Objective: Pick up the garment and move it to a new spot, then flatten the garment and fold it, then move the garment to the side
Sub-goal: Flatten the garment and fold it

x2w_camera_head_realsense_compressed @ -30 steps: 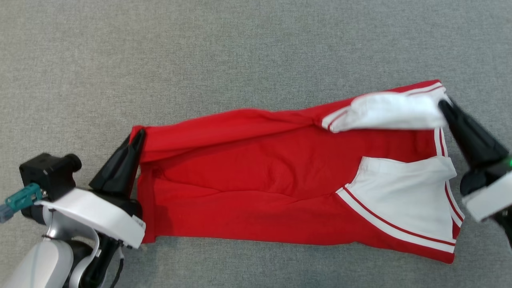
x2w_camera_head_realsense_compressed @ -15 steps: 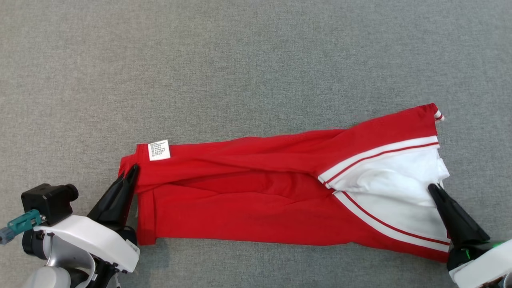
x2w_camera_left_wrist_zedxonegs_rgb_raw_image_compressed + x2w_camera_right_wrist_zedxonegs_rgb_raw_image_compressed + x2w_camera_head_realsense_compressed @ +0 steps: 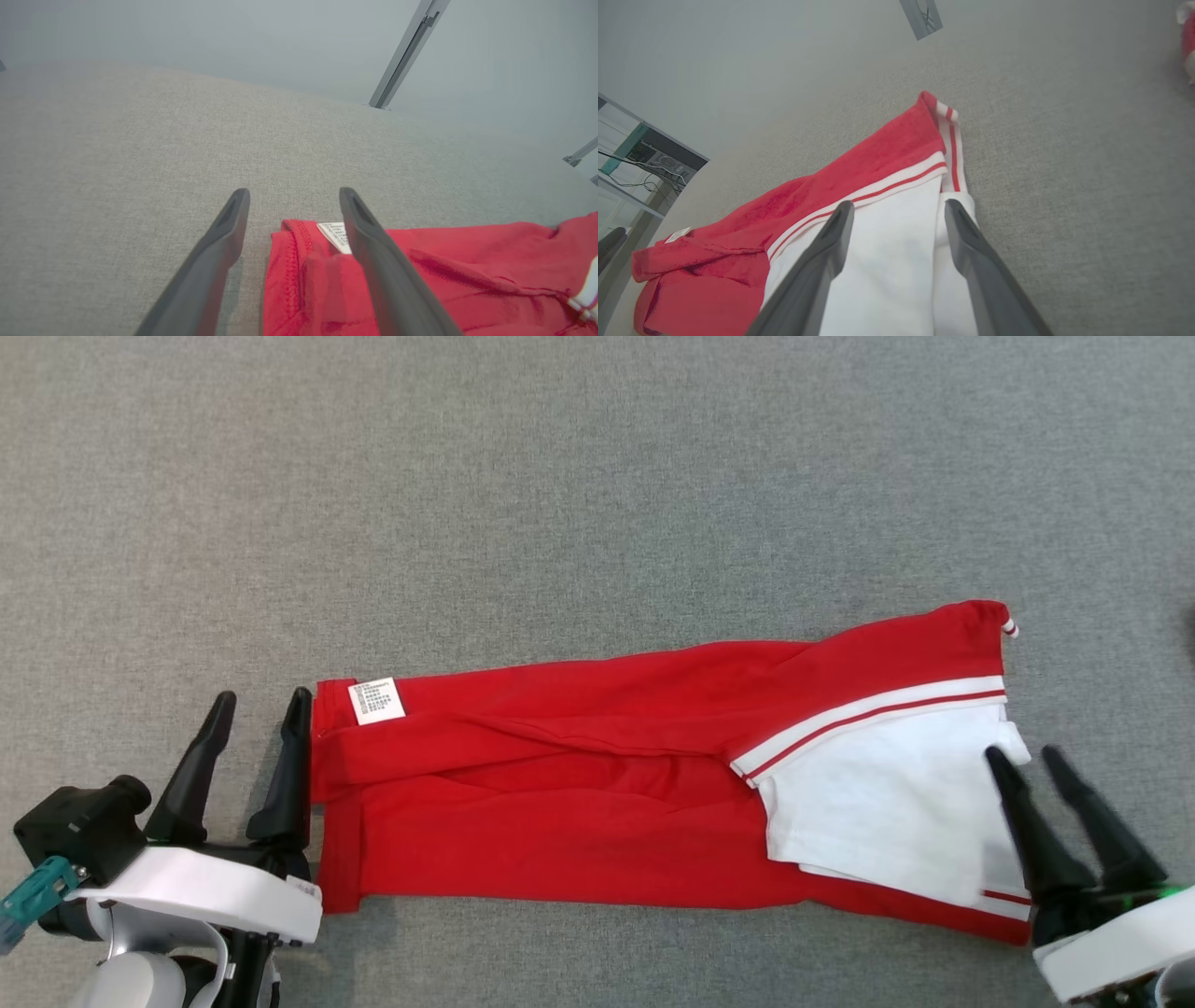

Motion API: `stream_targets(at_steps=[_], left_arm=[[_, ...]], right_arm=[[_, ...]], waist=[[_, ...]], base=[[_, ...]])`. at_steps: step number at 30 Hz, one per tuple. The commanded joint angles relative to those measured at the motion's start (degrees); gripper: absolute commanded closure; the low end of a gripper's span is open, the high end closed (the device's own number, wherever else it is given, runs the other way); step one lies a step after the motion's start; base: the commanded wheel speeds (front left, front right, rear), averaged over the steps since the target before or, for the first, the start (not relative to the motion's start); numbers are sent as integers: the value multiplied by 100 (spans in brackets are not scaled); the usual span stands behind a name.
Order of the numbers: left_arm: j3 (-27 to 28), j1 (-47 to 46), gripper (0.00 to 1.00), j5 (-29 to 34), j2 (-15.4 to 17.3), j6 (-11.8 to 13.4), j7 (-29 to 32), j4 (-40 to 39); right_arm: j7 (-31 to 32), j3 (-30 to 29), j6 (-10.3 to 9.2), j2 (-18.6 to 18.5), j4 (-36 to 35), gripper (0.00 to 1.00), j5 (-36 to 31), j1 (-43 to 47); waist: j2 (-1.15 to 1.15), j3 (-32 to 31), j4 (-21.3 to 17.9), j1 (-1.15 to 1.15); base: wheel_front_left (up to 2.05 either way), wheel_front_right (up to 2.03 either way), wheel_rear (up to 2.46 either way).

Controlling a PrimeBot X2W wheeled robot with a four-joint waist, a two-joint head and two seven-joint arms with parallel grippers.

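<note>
The garment (image 3: 597, 784), red with a white striped panel at its right end, lies on the grey surface folded into a long flat band. A small white label (image 3: 376, 701) shows at its far left corner. My left gripper (image 3: 262, 702) stands open at the garment's left edge, its right finger beside the hem and nothing between the fingers. In the left wrist view the left gripper (image 3: 294, 193) frames the hem corner of the garment (image 3: 420, 270). My right gripper (image 3: 1020, 756) is open over the white panel's right edge, and the right gripper (image 3: 899, 205) straddles that panel (image 3: 896, 261).
The grey fabric surface (image 3: 597, 476) stretches wide beyond the garment. A metal post (image 3: 402, 51) rises past its far edge. Shelving with cables (image 3: 640, 154) stands off to one side, and a red and white scrap (image 3: 1188, 37) shows at that view's corner.
Both grippers brought the garment's far edge toward me, laid it on the near half, then opened and let go. The garment now lies as a narrower band.
</note>
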Motion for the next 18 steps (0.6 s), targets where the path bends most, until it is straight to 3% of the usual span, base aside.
stream_targets(at_steps=[1,7,18], left_arm=[[30,-96,0,35,5,36,-46,-30],[121,-246,0,509,-80,248,-617,-146],[166,-270,0,1455,-2,262,-904,90]], right_arm=[[-84,-22,0,-37,-27,0,-55,-73],[-898,-162,0,-38,71,0,-748,-424],[-1539,-532,0,260,552,0,-2066,-876]], waist=[[0,-36,-9,0],[0,-226,-33,0],[0,-537,42,0]], base=[[0,0,0],[0,0,0],[0,0,0]])
